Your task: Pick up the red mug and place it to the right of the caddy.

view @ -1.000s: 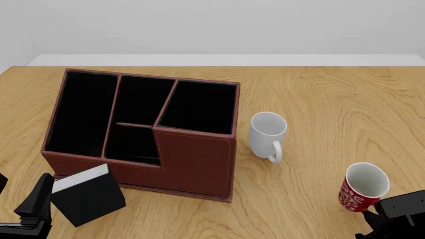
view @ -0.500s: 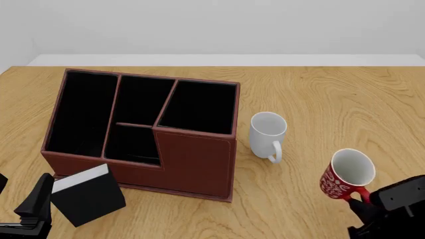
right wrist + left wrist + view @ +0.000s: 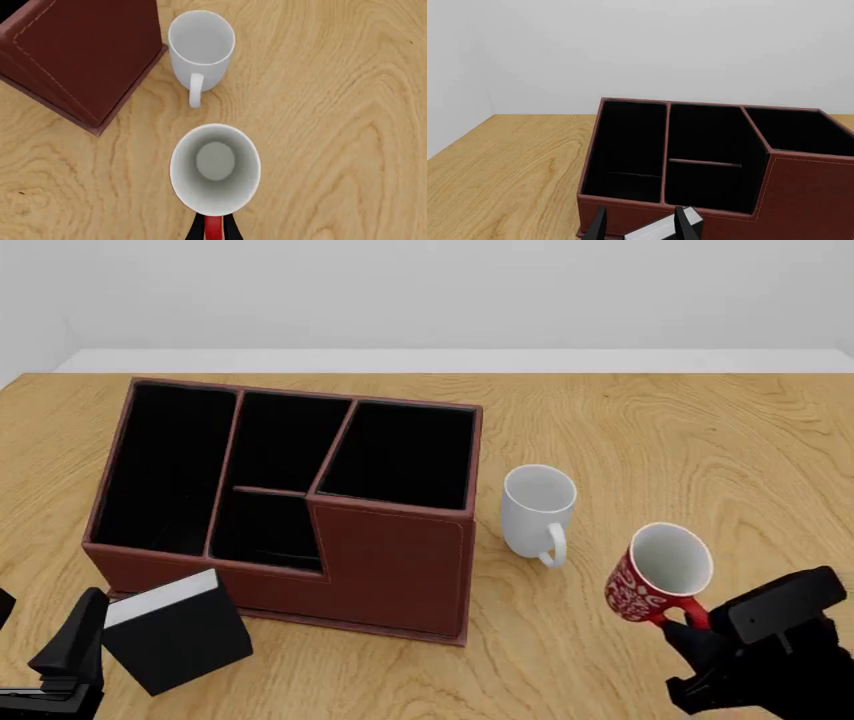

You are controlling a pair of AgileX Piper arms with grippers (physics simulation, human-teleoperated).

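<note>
I have the right gripper (image 3: 697,625) clamped on the red handle of the red mug (image 3: 655,575); in the right wrist view the 2 fingers (image 3: 195,231) sit tight on either side of that handle. The mug tilts slightly away from the caddy (image 3: 387,565), its white inside facing up and forward, and appears raised off the table (image 3: 694,440). It sits to the right of the caddy and well apart from it, near the front edge.

The white mug (image 3: 538,510) stands upright between the caddy and the red mug, just beside the caddy's right wall, handle pointing toward me. From the right wrist camera the red mug (image 3: 214,169) lies nearer than the white mug (image 3: 200,47), with a gap of bare wood between them.

My left gripper (image 3: 639,227) is parked at the caddy's near left corner, fingers apart, with the small black box (image 3: 176,630) and its white edge between them; contact I cannot tell.
</note>
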